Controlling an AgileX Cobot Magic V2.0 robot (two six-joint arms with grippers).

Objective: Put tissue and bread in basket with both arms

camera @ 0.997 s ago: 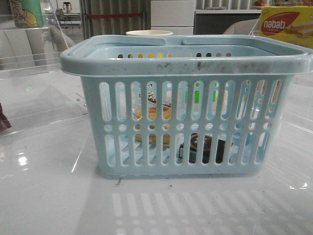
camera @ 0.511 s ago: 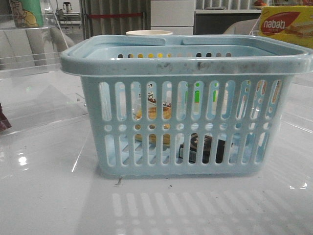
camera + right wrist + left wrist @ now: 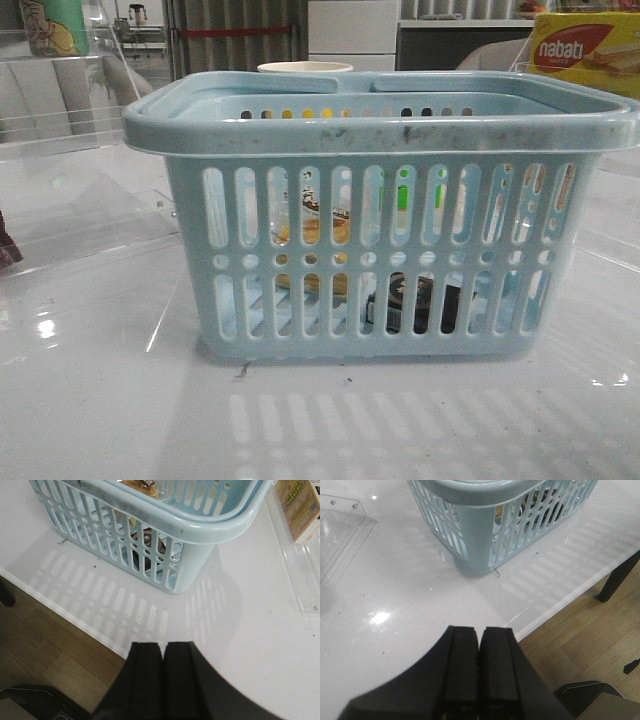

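Both items look done from my end: bread (image 3: pixel 312 232) and tissue (image 3: pixel 420 303) inside basket (image 3: pixel 380 130). Left tool (image 3: pixel 479 645) and right tool (image 3: pixel 163 657) closed, empty, clear of basket.

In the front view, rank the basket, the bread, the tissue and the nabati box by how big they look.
1. basket, by far.
2. nabati box, though cropped and farther off.
3. bread and tissue look similar; both show only through the slots, so I won't rank them.

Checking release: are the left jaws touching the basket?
Apart. In the left wrist view, the left gripper sits shut and empty, with bare white table between it and the basket.
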